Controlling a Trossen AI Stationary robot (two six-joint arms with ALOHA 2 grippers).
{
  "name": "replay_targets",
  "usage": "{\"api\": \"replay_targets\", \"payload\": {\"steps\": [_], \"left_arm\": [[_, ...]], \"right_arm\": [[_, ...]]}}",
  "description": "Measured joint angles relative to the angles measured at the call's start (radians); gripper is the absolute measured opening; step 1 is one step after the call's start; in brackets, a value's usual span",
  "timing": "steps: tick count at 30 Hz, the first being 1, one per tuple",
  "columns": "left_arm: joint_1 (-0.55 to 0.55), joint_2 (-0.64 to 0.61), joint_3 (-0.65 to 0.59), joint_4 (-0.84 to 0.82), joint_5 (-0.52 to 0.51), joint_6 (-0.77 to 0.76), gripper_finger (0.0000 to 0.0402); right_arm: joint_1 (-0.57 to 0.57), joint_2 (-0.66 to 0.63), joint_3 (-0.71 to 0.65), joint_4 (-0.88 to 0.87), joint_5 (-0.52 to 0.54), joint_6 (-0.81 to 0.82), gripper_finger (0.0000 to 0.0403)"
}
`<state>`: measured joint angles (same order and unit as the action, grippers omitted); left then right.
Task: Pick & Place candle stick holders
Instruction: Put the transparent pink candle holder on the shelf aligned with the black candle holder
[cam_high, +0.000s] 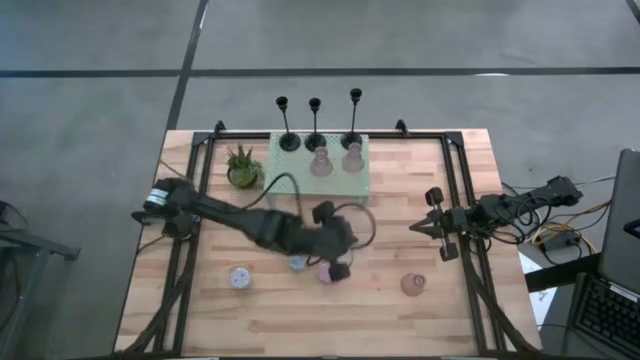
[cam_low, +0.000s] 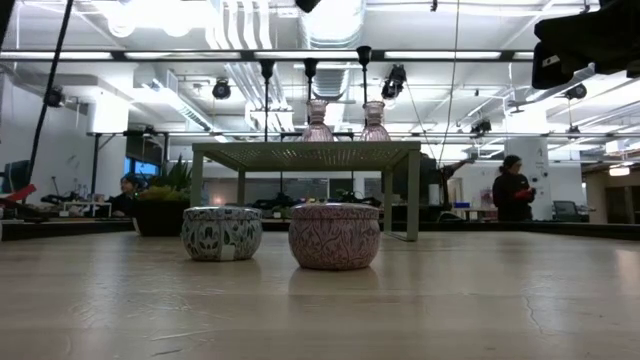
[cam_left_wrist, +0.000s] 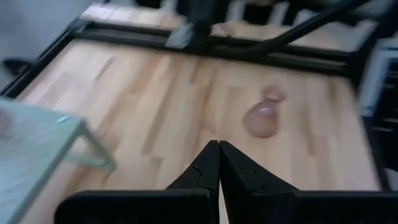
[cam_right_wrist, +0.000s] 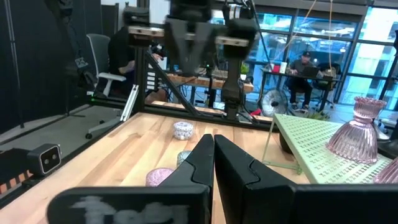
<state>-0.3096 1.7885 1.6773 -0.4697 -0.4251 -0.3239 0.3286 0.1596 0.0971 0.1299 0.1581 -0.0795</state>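
I see three black candlesticks (cam_high: 314, 122) upright at 12 o'clock. Two pink glass holders (cam_high: 336, 158) stand just before them. Three short round cups (cam_high: 328, 272) and a third glass holder sit around 6 o'clock: white-blue, blue, pink, dusty pink.

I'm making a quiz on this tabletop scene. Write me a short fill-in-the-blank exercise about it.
1. Two pink glass holders stand on the mint-green ____.
2. The number of tall black candlesticks behind them is ____.
3. The potted plant sits beside the shelf, on the ____ arm's side.

Missing words: shelf; three; left
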Motion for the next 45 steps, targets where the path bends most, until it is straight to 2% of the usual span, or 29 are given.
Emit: {"api": "replay_targets", "payload": {"steps": [8, 10, 13, 16, 19, 22, 24, 27, 29, 31, 38, 45], "left_arm": [[-0.098, -0.24, -0.418, 0.496, -0.04, 0.099, 0.0007], [-0.114, -0.316, -0.517, 0.554, -0.05, 0.119, 0.0012], [-0.117, -0.444, -0.656, 0.506, -0.049, 0.188, 0.0018], [-0.128, -0.537, -0.804, 0.581, -0.044, 0.128, 0.0019], [-0.143, -0.609, -0.944, 0.729, -0.038, 0.187, 0.0017], [-0.143, -0.657, -1.078, 0.962, -0.045, 0.225, 0.0016], [-0.143, -0.672, -1.156, 1.082, -0.106, 0.257, 0.0016], [-0.142, -0.696, -1.247, 1.123, -0.148, 0.257, 0.0016], [-0.142, -0.711, -1.3, 1.138, -0.103, 0.217, 0.0016], [-0.143, -0.711, -1.355, 1.22, -0.04, 0.213, 0.0016], [-0.144, -0.708, -1.523, 1.601, 0.167, 0.368, 0.0017], [-0.144, -0.706, -1.61, 1.637, 0.204, 0.382, 0.0018]], "right_arm": [[0.0, 0.002, 0.0, 0.0, 0.0, -0.001, 0.0008], [0.0, 0.002, 0.0, 0.0, 0.0, -0.001, 0.0008], [0.0, 0.002, 0.0, 0.0, 0.0, 0.0, 0.0008], [0.0, 0.002, 0.0, 0.0, 0.0, -0.002, 0.0008], [0.0, 0.002, 0.0, 0.0, 0.0, -0.001, 0.0008], [0.0, 0.002, 0.0, 0.0, 0.0, 0.0, 0.0008], [0.0, 0.002, 0.0, 0.0, 0.0, -0.002, 0.0008], [0.0, 0.002, 0.0, 0.0, 0.0, 0.0, 0.0008], [0.0, 0.002, 0.0, 0.0, 0.0, -0.002, 0.0008], [0.0, 0.002, 0.0, 0.0, 0.0, 0.0, 0.0008], [0.0, 0.002, 0.0, 0.0, 0.0, -0.002, 0.0008], [0.0, 0.002, 0.0, 0.0, 0.0, -0.002, 0.0008]]}}
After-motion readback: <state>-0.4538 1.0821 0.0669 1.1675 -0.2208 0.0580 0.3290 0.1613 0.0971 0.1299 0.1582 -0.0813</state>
